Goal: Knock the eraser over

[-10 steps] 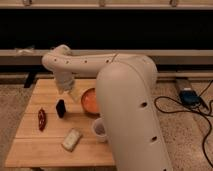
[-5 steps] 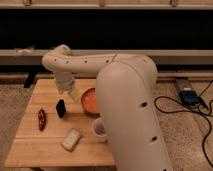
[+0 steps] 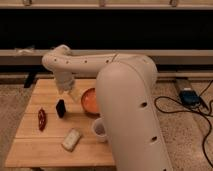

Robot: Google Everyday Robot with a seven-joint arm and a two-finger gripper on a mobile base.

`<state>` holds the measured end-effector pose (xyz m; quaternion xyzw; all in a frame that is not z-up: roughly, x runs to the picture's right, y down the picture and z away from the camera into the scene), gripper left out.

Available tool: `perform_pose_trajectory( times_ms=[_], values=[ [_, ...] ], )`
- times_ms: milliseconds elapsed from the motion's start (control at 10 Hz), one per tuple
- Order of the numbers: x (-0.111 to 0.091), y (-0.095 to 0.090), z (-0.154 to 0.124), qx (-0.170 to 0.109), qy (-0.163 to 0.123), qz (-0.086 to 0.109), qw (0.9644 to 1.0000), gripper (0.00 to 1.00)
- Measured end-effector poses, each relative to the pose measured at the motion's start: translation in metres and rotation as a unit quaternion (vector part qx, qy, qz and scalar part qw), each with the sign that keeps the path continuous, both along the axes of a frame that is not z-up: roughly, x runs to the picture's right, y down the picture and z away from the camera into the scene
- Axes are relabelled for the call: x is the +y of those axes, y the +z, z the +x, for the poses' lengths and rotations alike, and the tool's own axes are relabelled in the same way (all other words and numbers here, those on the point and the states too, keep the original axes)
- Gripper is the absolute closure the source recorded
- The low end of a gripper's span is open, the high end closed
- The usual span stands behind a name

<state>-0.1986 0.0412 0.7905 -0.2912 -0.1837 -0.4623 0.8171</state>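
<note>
My gripper (image 3: 70, 93) hangs well above wood table (image 3: 30, 150), just far-right of eraser (image 3: 60, 108) | grip state: can't tell | eraser upright mid-table, btwn dark-red item (image 3: 42, 120) at left & orange bowl (image 3: 89, 101) at right | beige block (image 3: 71, 139), white cup (image 3: 100, 129) nearer.

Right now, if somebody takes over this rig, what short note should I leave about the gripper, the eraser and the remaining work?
Gripper: well above the wooden table, just up and right of the small black rectangular eraser in the camera view, and seemingly not touching it.
Eraser: on the table's left half, between the dark red elongated item and the orange bowl. It looks upright.
Done: the approach only.
Left: push the eraser over.
</note>
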Motion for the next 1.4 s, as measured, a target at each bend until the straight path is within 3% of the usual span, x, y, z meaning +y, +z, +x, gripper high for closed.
perform_pose_trajectory(
  times_ms=[300, 500, 700, 1000, 1400],
  values=[
    [0.013, -0.013, 0.031, 0.010, 0.005, -0.002, 0.9999, 0.32],
    [0.038, -0.029, 0.049, 0.002, 0.011, -0.013, 0.9999, 0.32],
    [0.064, -0.038, 0.045, -0.012, 0.009, -0.027, 0.9995, 0.32],
    [0.079, -0.025, 0.017, -0.035, 0.002, -0.045, 0.9984, 0.32],
    [0.070, 0.018, -0.042, -0.066, -0.015, -0.063, 0.9958, 0.32]
  ],
)
